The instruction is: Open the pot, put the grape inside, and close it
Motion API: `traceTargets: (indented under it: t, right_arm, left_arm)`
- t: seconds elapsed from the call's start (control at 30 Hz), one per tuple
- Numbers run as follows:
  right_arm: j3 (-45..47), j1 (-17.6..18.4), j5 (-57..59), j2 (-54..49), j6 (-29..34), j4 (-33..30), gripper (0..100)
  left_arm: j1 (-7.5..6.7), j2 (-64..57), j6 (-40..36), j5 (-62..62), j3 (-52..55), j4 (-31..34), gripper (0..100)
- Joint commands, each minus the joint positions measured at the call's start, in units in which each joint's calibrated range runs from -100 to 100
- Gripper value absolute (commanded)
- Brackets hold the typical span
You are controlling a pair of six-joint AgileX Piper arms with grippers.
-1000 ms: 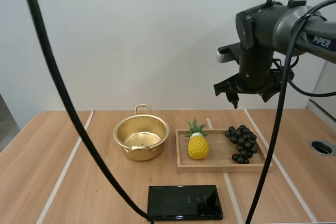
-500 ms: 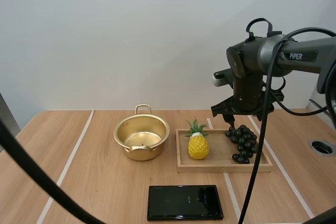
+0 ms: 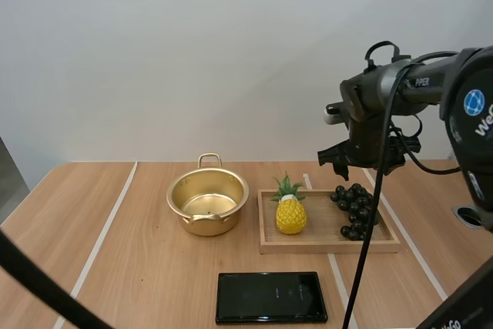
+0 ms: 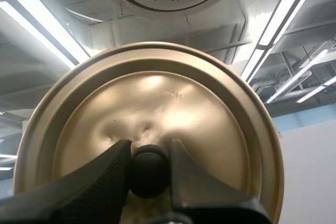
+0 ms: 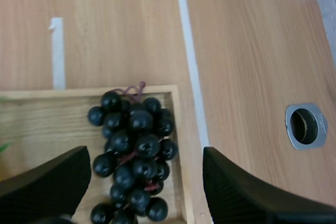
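A shiny gold metal pot (image 3: 206,223) stands open on the light wooden table (image 3: 115,267), its round mouth facing up and one loop handle at its 12 o'clock side. At the pot's 3 o'clock, just beside it, lies a shallow rectangular wooden tray (image 3: 323,246). A small yellow toy pineapple with green leaves (image 3: 290,213) stands upright in the tray's 9 o'clock half. The bunch of dark, nearly black grapes (image 3: 351,203) lies in its 3 o'clock half, stem end toward 12 o'clock. A flat black rectangular phone (image 3: 269,297) rests on the table at the tray's 7 o'clock, apart from it.

The right gripper (image 3: 367,166) hangs above the far end of the grapes without touching them. In the right wrist view its two black fingers (image 5: 50,179) stand wide apart, ribbed faces turned inward, with the bunch showing in the gap between them. A round metal-rimmed hole (image 5: 305,126) sits in the tabletop at the grapes' 3 o'clock, well apart from the tray.

The left gripper (image 4: 149,149) is clamped on the round black knob (image 4: 149,176) of the gold, dish-shaped metal lid (image 4: 157,98), one finger on either side of it, and holds the lid up off the pot.
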Motion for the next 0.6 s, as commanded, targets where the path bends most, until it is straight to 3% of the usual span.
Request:
traceTargets:
  t: [0.0, 0.3, 0.57]
  right_arm:
    - [0.15, -1.71, -2.65, 1.31, 0.45, 0.99, 100]
    - [0.15, -2.27, -3.82, 6.44, -3.63, 6.09, 100]
    - [0.15, -2.27, -5.99, 9.90, -3.61, 6.54, 100]
  left_arm:
    - [-0.13, -0.37, -0.41, -0.52, -0.15, 0.21, 0]
    - [-0.13, -0.37, -0.41, 0.26, -0.15, -0.52, 0]
    - [-0.13, 0.14, -0.41, 1.14, -0.15, -1.19, 0]
